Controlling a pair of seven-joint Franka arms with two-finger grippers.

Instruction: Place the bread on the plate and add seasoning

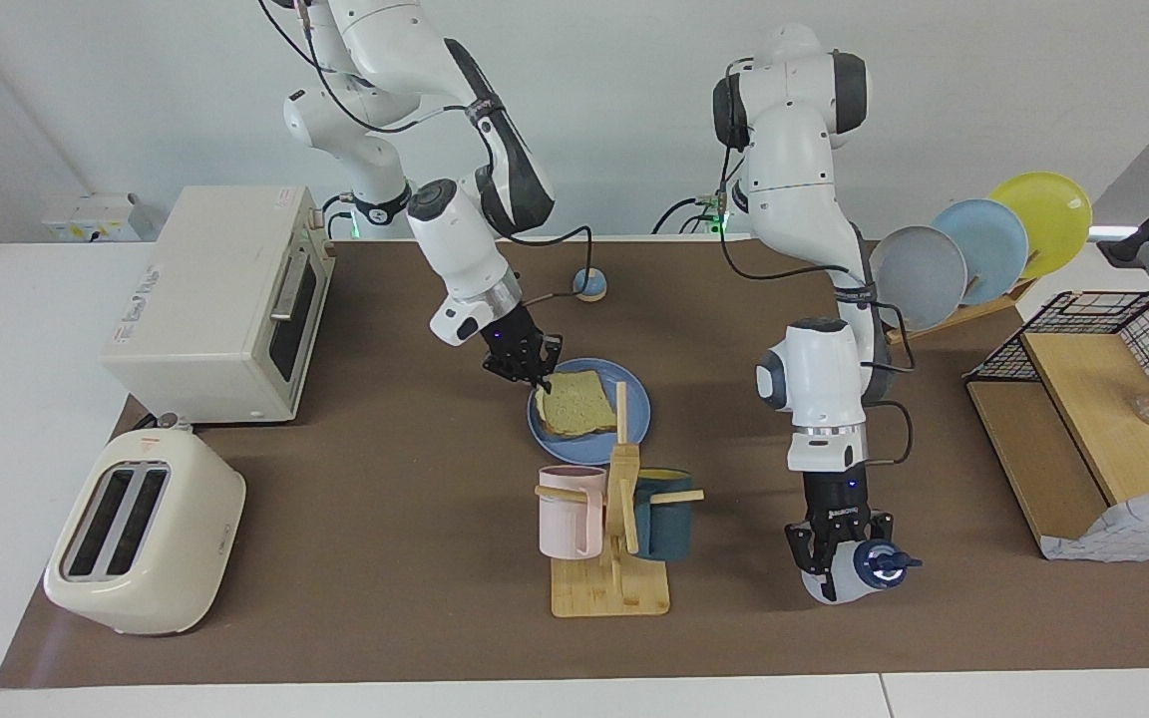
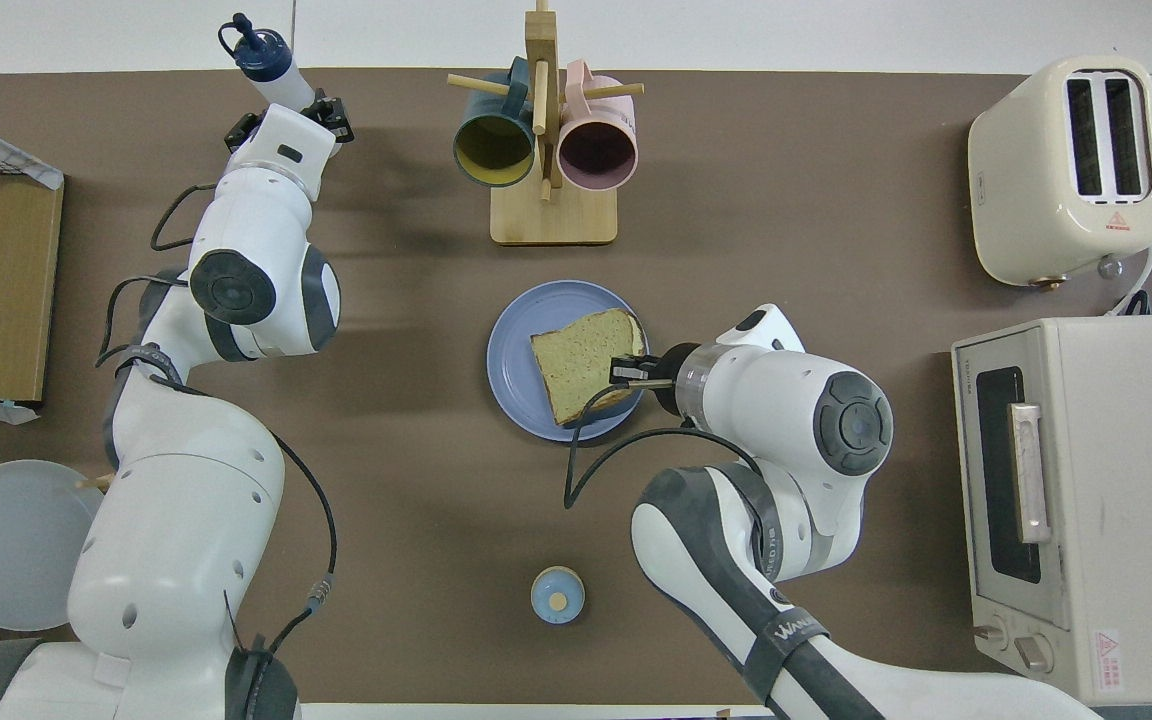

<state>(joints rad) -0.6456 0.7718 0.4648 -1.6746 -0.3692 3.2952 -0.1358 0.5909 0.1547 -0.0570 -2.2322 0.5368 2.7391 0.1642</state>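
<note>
Two grips set up what comes next, and the one that matters is out at the bottle.

Nearest the robots stands a small blue-domed bell [image 1: 589, 286], untouched. Just past it, at mid-table, the blue plate [image 2: 511, 350] carries the slice of bread [image 2: 581, 365], which lies flat on it. The right gripper [image 1: 538, 379] is low at the plate's rim on the right arm's side. Its fingertips are together on the edge of the crust and look pinched on it rather than merely beside it.

Farther out, the wooden mug rack [image 1: 614, 588] holds a pink and a teal mug. Farthest from the robots, toward the left arm's end, the left gripper [image 1: 834, 558] points outward and partly down with its fingers clamped around the body of the seasoning bottle [image 1: 834, 590].

The bottle's long axis leans. Its navy spout points away from the robots and toward the left arm's end, so it faces away from the plate.

From the fingers, the bread lies nearer to the robots and toward the right arm's end, with the mug rack standing partly between. Adding the seasoning probably means carrying the bottle back around the rack and swinging the spout down over the slice. The right gripper should leave the rim first.
</note>
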